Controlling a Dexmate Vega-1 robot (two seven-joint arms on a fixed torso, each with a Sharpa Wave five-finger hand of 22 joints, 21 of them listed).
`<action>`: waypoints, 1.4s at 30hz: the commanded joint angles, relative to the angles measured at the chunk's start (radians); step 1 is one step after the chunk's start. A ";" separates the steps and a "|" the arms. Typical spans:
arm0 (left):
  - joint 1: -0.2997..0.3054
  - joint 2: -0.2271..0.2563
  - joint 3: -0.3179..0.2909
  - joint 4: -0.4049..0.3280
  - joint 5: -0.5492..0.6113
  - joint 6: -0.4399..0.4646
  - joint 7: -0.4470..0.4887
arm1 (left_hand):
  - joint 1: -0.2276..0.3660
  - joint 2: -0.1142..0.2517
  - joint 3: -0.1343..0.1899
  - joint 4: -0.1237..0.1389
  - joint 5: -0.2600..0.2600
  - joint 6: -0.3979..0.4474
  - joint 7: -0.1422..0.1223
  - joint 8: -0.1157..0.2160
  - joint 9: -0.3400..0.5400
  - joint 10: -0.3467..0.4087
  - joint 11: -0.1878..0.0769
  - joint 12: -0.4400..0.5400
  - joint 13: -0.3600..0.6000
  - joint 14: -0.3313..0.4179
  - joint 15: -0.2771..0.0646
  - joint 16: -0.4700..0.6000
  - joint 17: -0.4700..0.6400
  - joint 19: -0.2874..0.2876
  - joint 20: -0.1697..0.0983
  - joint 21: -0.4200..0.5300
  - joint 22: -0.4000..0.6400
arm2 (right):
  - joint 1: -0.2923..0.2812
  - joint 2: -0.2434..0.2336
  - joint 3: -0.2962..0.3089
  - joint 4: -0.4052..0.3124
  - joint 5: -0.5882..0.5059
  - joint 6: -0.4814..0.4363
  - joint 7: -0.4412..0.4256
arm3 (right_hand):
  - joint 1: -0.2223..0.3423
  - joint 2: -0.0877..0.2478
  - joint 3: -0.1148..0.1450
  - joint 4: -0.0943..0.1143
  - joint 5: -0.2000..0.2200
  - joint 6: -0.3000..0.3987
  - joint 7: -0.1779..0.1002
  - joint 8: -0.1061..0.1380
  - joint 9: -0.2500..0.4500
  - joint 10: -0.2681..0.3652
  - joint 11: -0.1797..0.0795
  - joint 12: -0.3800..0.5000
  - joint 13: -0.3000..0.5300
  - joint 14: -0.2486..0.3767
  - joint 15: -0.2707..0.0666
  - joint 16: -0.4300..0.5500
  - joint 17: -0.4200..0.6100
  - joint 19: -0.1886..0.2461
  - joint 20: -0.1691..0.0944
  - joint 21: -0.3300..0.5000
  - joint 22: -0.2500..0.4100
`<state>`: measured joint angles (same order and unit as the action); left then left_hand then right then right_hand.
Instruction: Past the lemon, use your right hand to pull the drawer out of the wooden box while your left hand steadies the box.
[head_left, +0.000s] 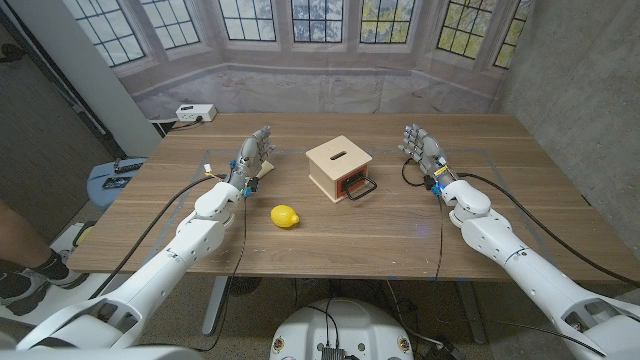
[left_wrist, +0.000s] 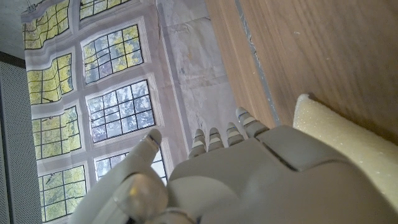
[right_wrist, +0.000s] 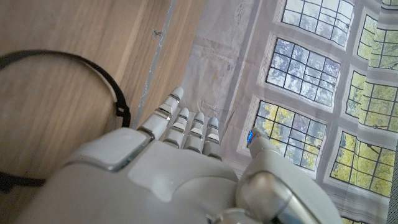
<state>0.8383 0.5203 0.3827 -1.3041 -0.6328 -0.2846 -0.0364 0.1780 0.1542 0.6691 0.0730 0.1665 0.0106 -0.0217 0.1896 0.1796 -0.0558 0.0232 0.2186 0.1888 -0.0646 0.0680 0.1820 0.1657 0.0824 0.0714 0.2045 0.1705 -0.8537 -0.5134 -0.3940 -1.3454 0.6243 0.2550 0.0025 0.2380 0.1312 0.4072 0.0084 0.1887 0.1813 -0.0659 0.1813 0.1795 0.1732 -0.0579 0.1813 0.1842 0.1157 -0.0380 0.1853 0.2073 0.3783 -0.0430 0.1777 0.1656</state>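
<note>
- Left hand (head_left: 254, 155) is held above the table left of the wooden box (head_left: 338, 166), well apart from it, fingers spread and holding nothing; the left wrist view shows its fingertips (left_wrist: 216, 135) reaching toward the window backdrop.
- Lemon (head_left: 286, 216) lies on the table nearer the robot than the box, slightly to the box's left, touching neither hand.
- Wooden box sits mid-table, turned at an angle, a slot in its top; its drawer (head_left: 352, 184) looks fully in, with a dark loop handle (head_left: 361, 189) facing the robot's right front.
- Right hand (head_left: 422, 147) waits right of the box, also apart from it, fingers extended and empty; a black cable loop (right_wrist: 93, 74) lies on the wood beside it.
- Neither hand has yet made contact, so I judge the step in hand to be the approach.
- To do it well, the left hand should first press on the box's far left side, opposite the handle.
- Then the right should hook the loop and pull straight along the drawer's angled axis, clear of the lemon.
</note>
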 joint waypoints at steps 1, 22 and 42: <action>0.009 0.011 0.010 -0.021 0.009 0.009 -0.008 | 0.013 -0.002 0.008 -0.001 0.006 0.006 -0.003 0.008 0.001 0.001 -0.002 0.007 0.002 0.003 0.001 0.004 0.002 0.010 0.000 0.006 0.005 | -0.040 -0.023 -0.013 -0.088 -0.027 -0.039 -0.048 | 0.016 -0.001 0.007 -0.006 0.005 0.008 0.002 0.006 0.003 0.009 0.000 0.007 0.003 0.010 -0.030 0.006 0.001 0.008 -0.010 0.007 0.005; -0.030 0.031 0.022 -0.011 0.025 0.022 -0.049 | 0.016 0.000 0.011 -0.008 0.007 0.027 0.003 0.010 0.001 0.019 -0.002 0.009 0.001 0.012 0.005 0.002 0.002 0.017 0.002 0.005 0.005 | -0.091 -0.086 -0.022 -0.252 -0.139 -0.083 -0.155 | 0.029 0.002 0.005 -0.025 0.001 0.001 0.010 0.006 0.004 0.001 0.003 0.006 0.003 0.002 -0.029 0.010 -0.004 0.004 -0.010 0.009 0.004; -0.115 0.013 0.050 0.061 0.034 0.017 -0.132 | 0.019 0.002 0.014 -0.012 0.007 0.030 0.004 0.007 0.002 0.024 0.000 0.007 0.001 0.018 0.004 0.000 0.002 0.023 0.001 0.005 0.006 | -0.130 -0.178 -0.035 -0.449 -0.297 -0.234 -0.257 | 0.043 0.004 0.001 -0.045 -0.002 0.009 0.014 0.011 0.004 0.009 0.004 0.010 0.004 0.000 -0.030 0.014 -0.007 -0.008 -0.006 0.007 0.004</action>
<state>0.7657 0.5426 0.4194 -1.2794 -0.6008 -0.2630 -0.1322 0.1818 0.1580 0.6774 0.0647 0.1703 0.0357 -0.0179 0.1896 0.1793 -0.0374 0.0231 0.2223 0.1885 -0.0551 0.0661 0.1819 0.1653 0.0931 0.0715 0.2045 0.1748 -0.9626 -0.6428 -0.4228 -1.6890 0.4245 0.1213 -0.1914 0.2688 0.1320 0.4073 -0.0308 0.1886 0.1841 -0.0550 0.1852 0.1792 0.1745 -0.0559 0.1849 0.1837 0.1148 -0.0371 0.1928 0.1999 0.3781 -0.0429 0.1811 0.1653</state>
